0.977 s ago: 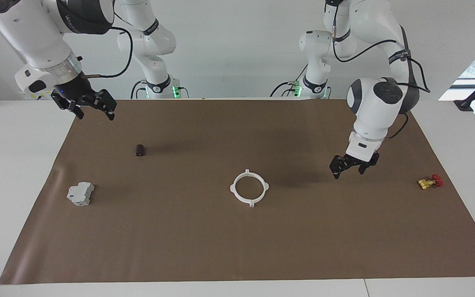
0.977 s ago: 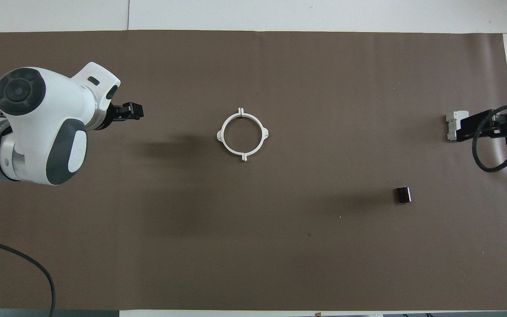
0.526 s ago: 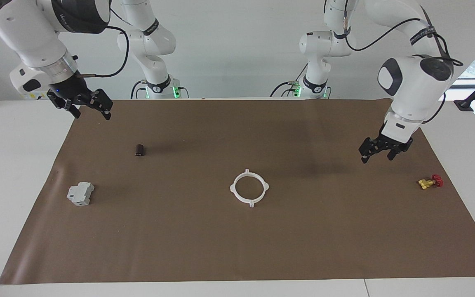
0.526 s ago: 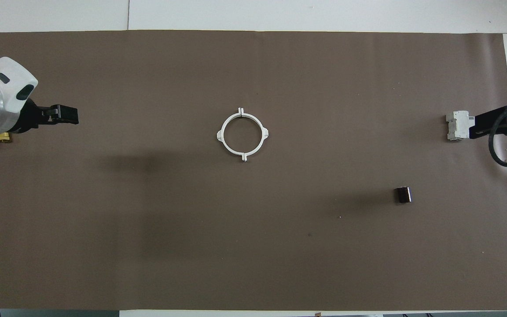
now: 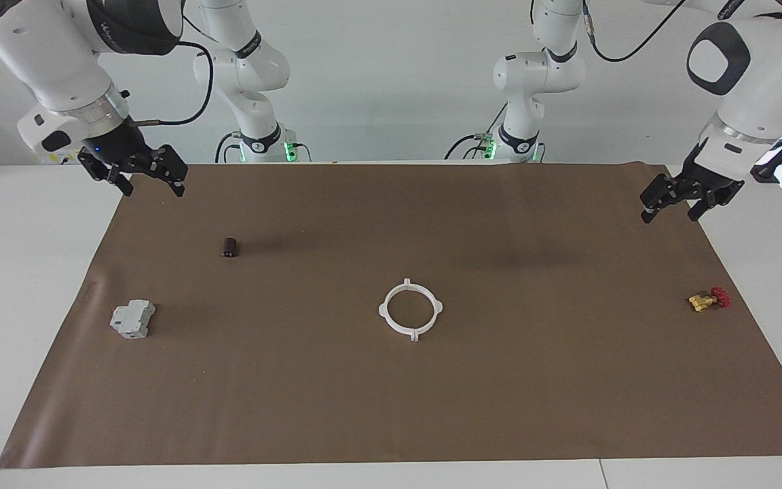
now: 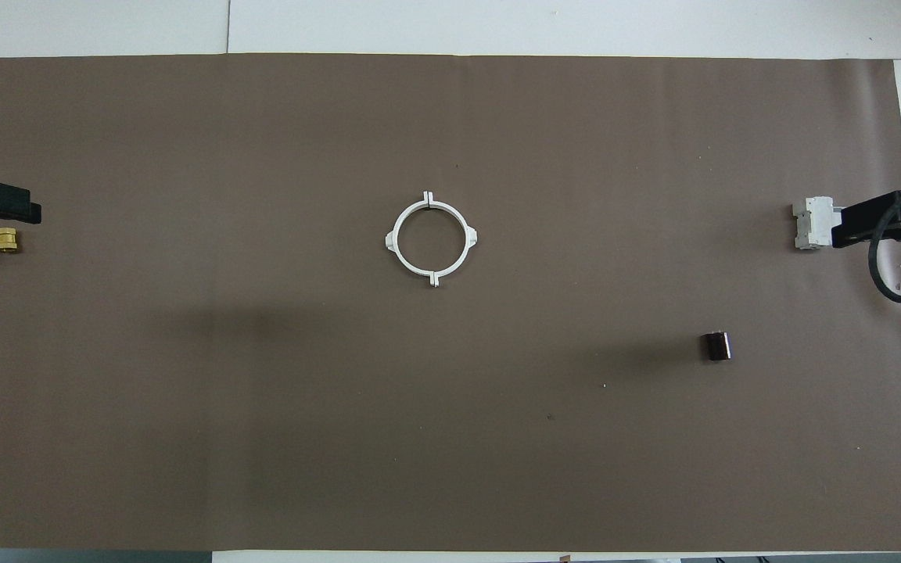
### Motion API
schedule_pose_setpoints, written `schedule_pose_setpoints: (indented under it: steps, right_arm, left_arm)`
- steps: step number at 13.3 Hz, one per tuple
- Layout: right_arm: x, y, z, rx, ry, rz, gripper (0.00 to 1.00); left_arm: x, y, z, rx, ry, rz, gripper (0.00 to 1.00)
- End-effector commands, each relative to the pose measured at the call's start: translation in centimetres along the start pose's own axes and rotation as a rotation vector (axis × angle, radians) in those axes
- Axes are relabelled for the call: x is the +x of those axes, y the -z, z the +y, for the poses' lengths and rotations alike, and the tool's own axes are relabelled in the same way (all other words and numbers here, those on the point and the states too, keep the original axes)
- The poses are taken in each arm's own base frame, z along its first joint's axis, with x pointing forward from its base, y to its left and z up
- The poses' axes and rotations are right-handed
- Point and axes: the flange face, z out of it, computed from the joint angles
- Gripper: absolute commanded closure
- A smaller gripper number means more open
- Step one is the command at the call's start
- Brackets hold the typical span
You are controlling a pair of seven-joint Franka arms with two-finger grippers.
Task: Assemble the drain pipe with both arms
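Brown paper (image 5: 499, 407) covers my tabletop (image 5: 24, 272). Facing view: drain pipe (image 5: 410, 310) lies mid-paper as one ring; my left claw (image 5: 681, 197) and right claw (image 5: 138, 173) hang spread, empty, over opposite ends. Overhead view: claw tips show, plus the ring (image 6: 430, 238), valve, grey block and dark cylinder.

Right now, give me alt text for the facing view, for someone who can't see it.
A white drain pipe ring lies assembled mid-mat, with both arms raised clear: left pincer and right pincer open over the mat's robot-side corners. A grey block, dark cylinder and small valve lie apart.
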Motion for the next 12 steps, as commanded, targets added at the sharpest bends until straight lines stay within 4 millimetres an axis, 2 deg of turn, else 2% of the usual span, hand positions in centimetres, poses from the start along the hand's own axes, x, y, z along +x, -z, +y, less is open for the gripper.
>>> schedule_pose_setpoints:
  steps: [1,4,7,12]
  right_arm:
    - [0.2,0.3,0.0,0.006,0.023,0.001,0.00]
    - [0.2,0.3,0.0,0.006,0.023,0.003,0.00]
    - [0.2,0.3,0.0,0.006,0.023,0.001,0.00]
    - [0.3,0.2,-0.2,0.006,0.024,0.001,0.00]
  left_arm:
    - [-0.1,2.0,-0.7,-0.025,-0.005,-0.027,0.00]
    - [-1.5,3.0,-0.1,-0.033,-0.004,-0.025,0.00]
    - [-3.7,1.4,0.6,-0.041,-0.011,-0.058,0.00]
    - [-3.7,1.4,0.8,-0.034,-0.012,-0.053,0.00]
